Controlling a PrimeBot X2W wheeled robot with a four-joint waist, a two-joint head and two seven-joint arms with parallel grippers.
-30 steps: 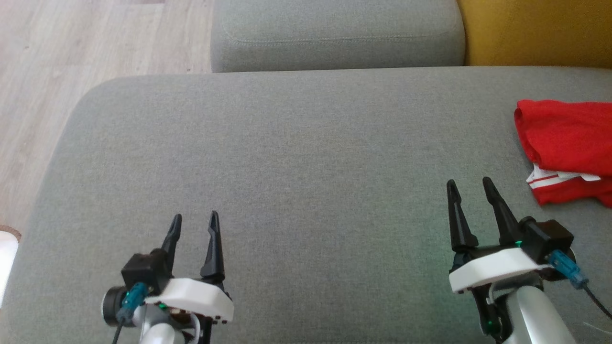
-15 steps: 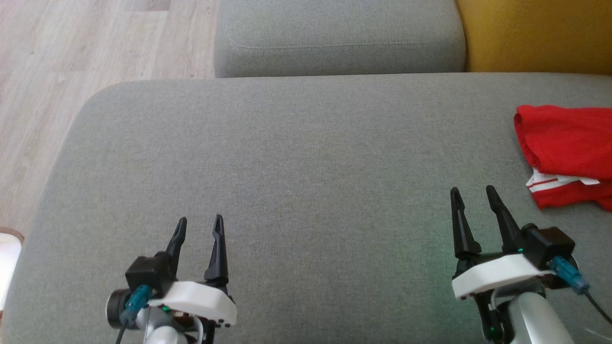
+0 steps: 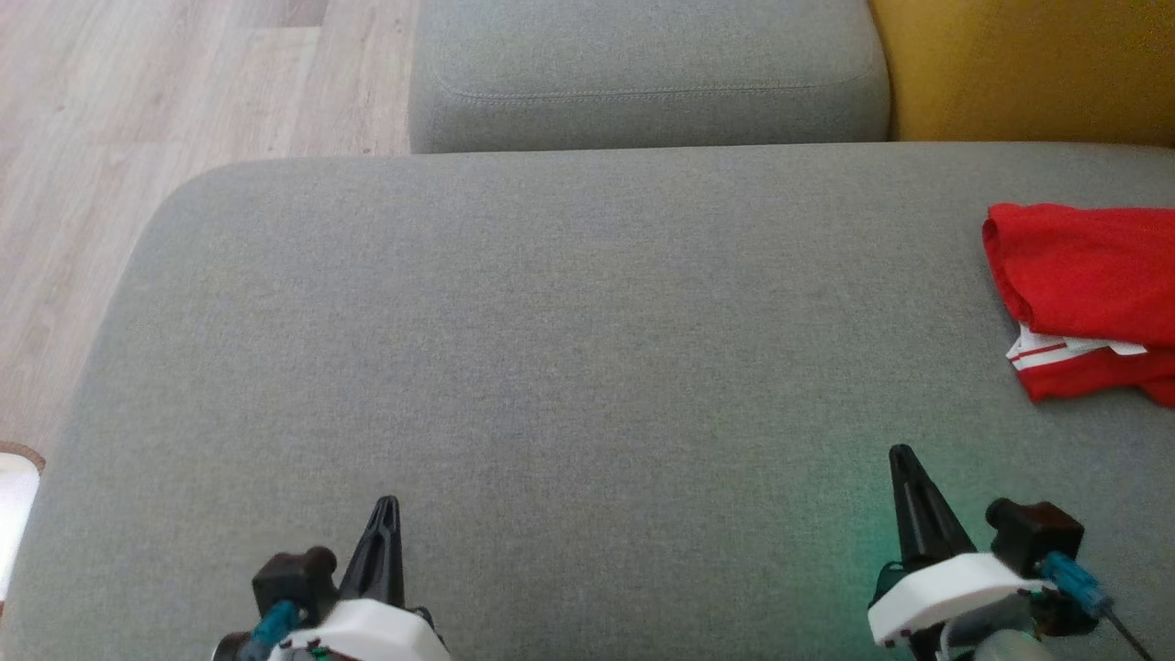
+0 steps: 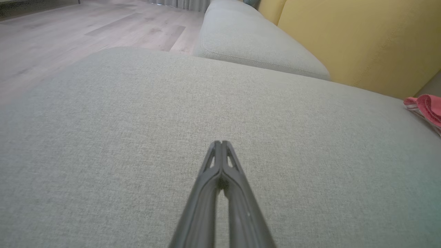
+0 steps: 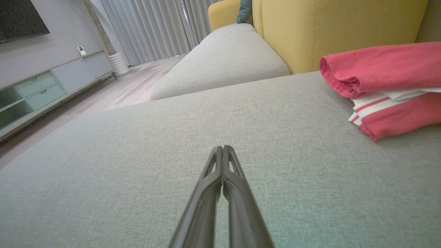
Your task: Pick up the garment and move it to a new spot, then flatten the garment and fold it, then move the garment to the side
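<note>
1. While both arms hang low over the grey sofa seat (image 3: 587,367), each pincer has its two dark fingers pressed together and grips nothing. This is so for the left pincer (image 3: 386,510) and for the right pincer (image 3: 903,459). The wrist views show the same closed tips on the left (image 4: 220,143) and on the right (image 5: 222,148).
2. The garment (image 3: 1083,275) lies on the seat ahead of the right pincer and off to its right, apart from it and not touching. From the left pincer it is far to the right, well apart.
3. It is a compact bundle. A red layer is on top, with its rounded edge turned toward the right pincer. White cloth with red stripes (image 5: 372,105) shows in the middle, and another red layer is under it. No print can be seen. I judge that it is already folded.
4. Beyond the garment, seen from the right pincer, rises the yellow backrest (image 5: 344,31). I judge that this place counts as "the side", because it is away from the broad seat straight ahead of both pincers.
5. With the fingers closed on nothing and both pincers apart from the cloth, the task seems at its end or near it. One risk is that the top fold looks loose and could open if a finger brushes it.
</note>
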